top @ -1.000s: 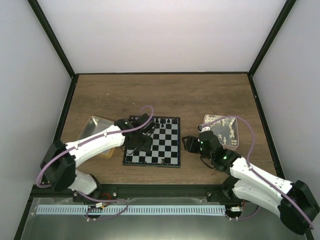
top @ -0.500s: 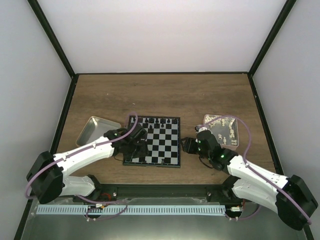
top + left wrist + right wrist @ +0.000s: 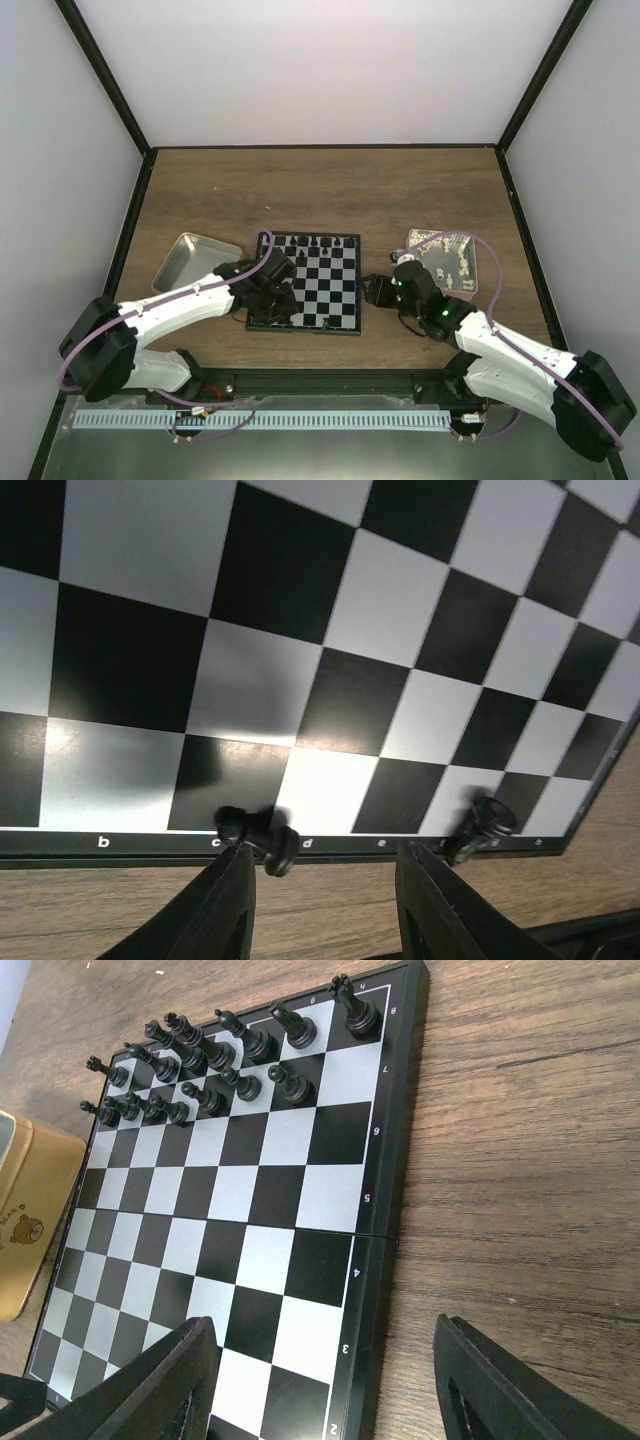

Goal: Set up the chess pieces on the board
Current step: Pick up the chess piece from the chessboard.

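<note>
The board (image 3: 312,283) lies at mid-table; it also shows in the left wrist view (image 3: 330,610) and the right wrist view (image 3: 250,1190). Several black chess pieces (image 3: 200,1070) stand in its two far rows. My left gripper (image 3: 272,303) hangs over the board's near left edge, open (image 3: 325,885). A black piece (image 3: 258,835) lies tipped over the border by the letter c, just below my left fingertip (image 3: 235,865). Another black piece (image 3: 482,827) stands near the right fingertip. My right gripper (image 3: 378,290) is open and empty (image 3: 320,1360) beside the board's right edge.
A metal tray (image 3: 192,258) with a yellow rim (image 3: 25,1210) sits left of the board. A pinkish tray (image 3: 447,262) with white pieces sits to the right. Black frame posts and white walls enclose the wooden table (image 3: 330,190).
My left arm has moved slightly down and toward the board's near left edge. The right arm has barely moved.
</note>
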You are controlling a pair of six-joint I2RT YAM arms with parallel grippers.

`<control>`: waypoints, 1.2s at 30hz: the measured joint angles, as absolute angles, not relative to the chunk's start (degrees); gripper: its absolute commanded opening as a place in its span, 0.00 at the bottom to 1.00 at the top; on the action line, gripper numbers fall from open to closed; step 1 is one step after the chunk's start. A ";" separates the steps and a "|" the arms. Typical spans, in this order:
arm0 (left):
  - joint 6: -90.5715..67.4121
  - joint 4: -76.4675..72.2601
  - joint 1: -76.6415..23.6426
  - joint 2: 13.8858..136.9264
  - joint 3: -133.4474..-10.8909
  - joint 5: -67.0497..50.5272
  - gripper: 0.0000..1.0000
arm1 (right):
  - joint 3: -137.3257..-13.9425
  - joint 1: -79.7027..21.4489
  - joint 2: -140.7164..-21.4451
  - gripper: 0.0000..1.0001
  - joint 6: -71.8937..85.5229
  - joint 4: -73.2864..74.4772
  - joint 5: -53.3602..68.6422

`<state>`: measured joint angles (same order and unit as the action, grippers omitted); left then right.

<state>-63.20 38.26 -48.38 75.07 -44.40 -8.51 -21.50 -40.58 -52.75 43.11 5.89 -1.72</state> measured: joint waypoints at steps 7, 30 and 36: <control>-63.72 39.62 -48.42 78.00 -44.40 -8.93 0.40 | -21.50 -40.58 -51.99 0.61 43.11 5.89 -1.78; -63.05 39.24 -48.42 81.06 -44.47 -11.79 0.33 | -21.50 -40.58 -51.77 0.61 43.11 5.89 -2.61; -62.76 38.59 -48.42 82.52 -44.66 -12.21 0.30 | -21.50 -40.58 -51.75 0.61 43.09 5.89 -2.68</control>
